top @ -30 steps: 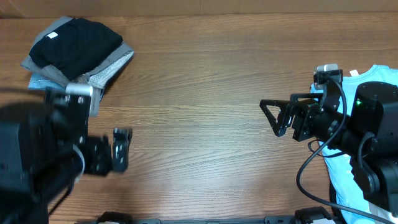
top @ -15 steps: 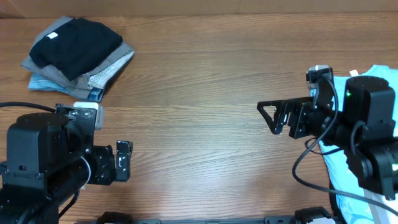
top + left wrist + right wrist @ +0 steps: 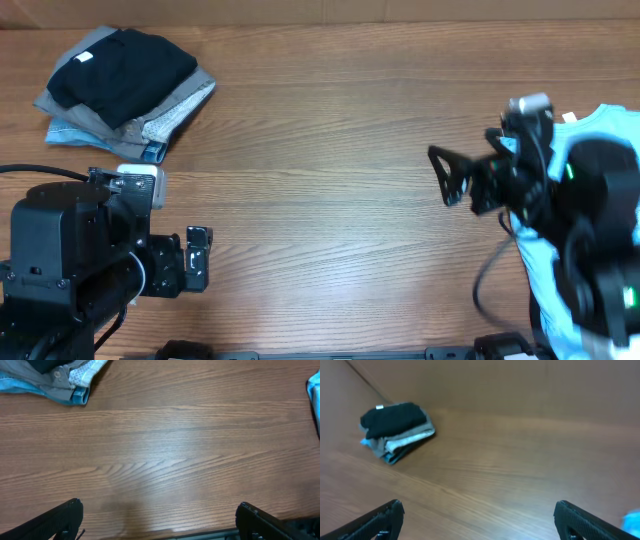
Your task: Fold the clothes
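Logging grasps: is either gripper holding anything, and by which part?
Nothing is held: the left gripper and the right gripper both stand open and empty.

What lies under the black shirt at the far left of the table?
Under the black shirt lie folded grey cloth and a light blue piece. Anything between them is covered.

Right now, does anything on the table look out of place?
Slightly: grey and blue layers poke out unevenly under the folded black cotton T-shirt at the far left. The light blue T-shirt lies unfolded at the right edge, under the right arm.
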